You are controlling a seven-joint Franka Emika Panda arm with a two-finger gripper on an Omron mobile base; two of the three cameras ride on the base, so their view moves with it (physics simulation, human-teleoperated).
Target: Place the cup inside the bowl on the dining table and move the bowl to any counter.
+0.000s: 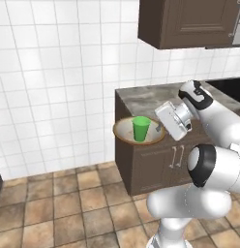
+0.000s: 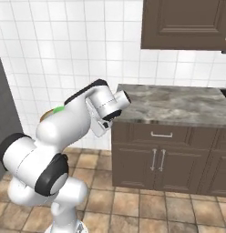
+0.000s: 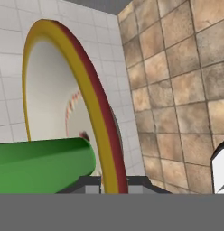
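— Bowl [image 1: 123,131] first: where is it?

— Held in the air off the left end of the counter [image 1: 146,97], above the tiled floor [image 1: 68,203], with the white tiled wall [image 1: 54,72] behind. Its rim sits level in the left base view.

— And the cup [image 1: 141,128]?

— Standing upright inside the bowl, about at its middle. From the hand camera the green cup [image 3: 46,164] lies along the lower left, and the bowl's rim [image 3: 93,99] arcs across the middle.

— Gripper [image 1: 161,129]?

— At the bowl's right rim. In the hand view its fingertips [image 3: 89,182] sit either side of the rim's lower edge, clamped onto it.

— Anything on the counter?

— Bare marble [image 2: 178,104] near the arm, dark cabinet doors [image 2: 156,159] below and a wall cabinet [image 2: 187,22] above.
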